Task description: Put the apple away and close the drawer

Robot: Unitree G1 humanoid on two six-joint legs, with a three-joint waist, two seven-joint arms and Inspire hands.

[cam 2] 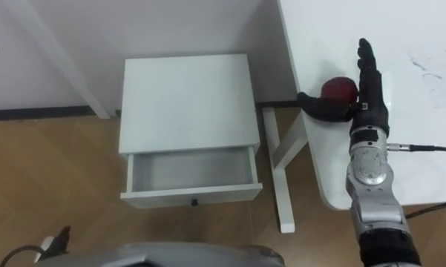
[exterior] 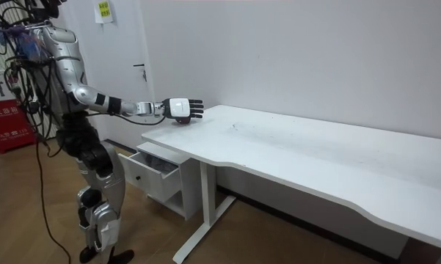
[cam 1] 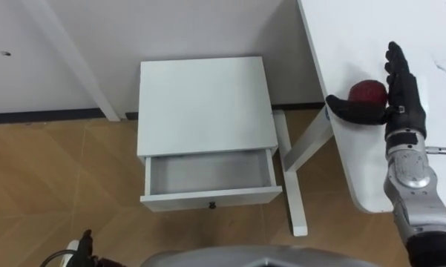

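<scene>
Right robot hand (cam 1: 401, 100): at the right of the frame, over the tabletop (cam 1: 356, 30), fingers straight and thumb spread wide, holding nothing. Apple (cam 1: 366, 90): on the tabletop near its edge, in the crook between thumb and fingers; contact cannot be determined. Drawer (cam 1: 208, 199): pulled out of the white cabinet (cam 1: 204, 104) at centre frame, interior bare. Left robot hand (cam 1: 85, 248): low at the lower left edge, state cannot be determined.

Wall sign (exterior: 103, 11) print seems illegible.
</scene>
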